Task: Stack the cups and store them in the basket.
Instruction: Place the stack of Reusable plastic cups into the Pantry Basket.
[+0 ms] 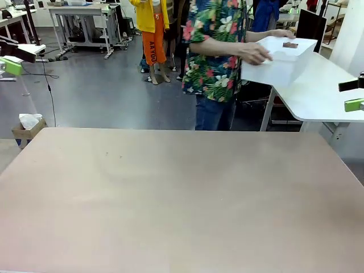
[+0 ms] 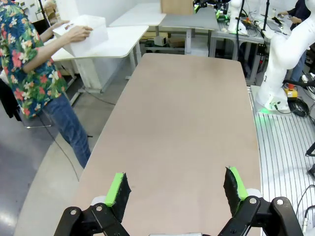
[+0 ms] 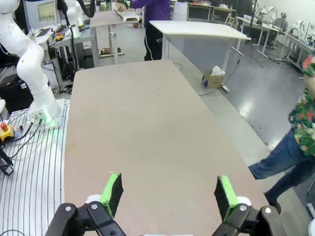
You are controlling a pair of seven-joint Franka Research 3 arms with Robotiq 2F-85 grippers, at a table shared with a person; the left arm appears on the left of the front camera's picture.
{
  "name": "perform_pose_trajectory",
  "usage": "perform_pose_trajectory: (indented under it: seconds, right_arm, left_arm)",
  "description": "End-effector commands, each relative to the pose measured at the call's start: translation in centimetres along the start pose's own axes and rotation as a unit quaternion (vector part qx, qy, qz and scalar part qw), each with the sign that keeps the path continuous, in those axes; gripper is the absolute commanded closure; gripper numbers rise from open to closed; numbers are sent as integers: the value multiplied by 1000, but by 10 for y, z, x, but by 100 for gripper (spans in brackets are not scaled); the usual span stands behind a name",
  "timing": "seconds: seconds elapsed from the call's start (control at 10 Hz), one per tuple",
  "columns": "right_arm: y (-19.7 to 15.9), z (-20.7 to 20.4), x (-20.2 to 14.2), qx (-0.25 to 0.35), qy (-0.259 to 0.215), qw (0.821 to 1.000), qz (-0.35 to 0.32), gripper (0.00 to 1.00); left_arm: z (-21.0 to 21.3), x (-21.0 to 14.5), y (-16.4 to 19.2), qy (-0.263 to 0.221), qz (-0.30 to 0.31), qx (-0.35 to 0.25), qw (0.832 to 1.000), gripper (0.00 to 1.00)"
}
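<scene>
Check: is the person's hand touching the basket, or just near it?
Touching. The front view shows the person's hand resting against the near wall of the basket held up at the side table's edge; the left wrist view agrees.

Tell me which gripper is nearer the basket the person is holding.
Right. The right gripper sits at the table's right edge, just below the basket. The left gripper is at the far left, across the table from it.

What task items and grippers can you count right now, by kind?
Basket, in the person's hands: 1
Brown cup, seemingly inside it, only partly in view: 1
Grippers, both open: 2 (left gripper, right gripper)
Total: 4
</scene>
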State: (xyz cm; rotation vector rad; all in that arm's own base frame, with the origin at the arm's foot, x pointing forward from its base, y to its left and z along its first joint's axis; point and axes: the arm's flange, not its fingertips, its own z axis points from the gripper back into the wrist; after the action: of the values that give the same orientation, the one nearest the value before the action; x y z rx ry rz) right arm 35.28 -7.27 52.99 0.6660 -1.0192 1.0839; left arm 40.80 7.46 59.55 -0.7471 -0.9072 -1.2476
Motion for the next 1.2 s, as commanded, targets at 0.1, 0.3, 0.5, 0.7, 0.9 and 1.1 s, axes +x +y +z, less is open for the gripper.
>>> perform_pose_trajectory:
  seconds: [0.1, 0.3, 0.5, 0.7, 0.9, 1.1]
  right_arm:
    - [-1, 0, 3, -3, -15, 1000, -2, 0]
    - [-1, 0, 3, -3, -15, 1000, -2, 0]
    - [-1, 0, 3, -3, -15, 1000, -2, 0]
    - [-1, 0, 3, -3, -15, 1000, -2, 0]
    - [-1, 0, 3, -3, -15, 1000, -2, 0]
    - [-1, 0, 3, -3, -15, 1000, -2, 0]
  left_arm:
    - [1, 1, -1, -3, -3, -2, 1000, 0]
    - [1, 1, -1, -3, -3, -2, 1000, 0]
    - [1, 1, -1, -3, -3, -2, 1000, 0]
    - [1, 1, -1, -3, -3, -2, 1000, 0]
    - [1, 1, -1, -3, -3, -2, 1000, 0]
    - [1, 1, -1, -3, -3, -2, 1000, 0]
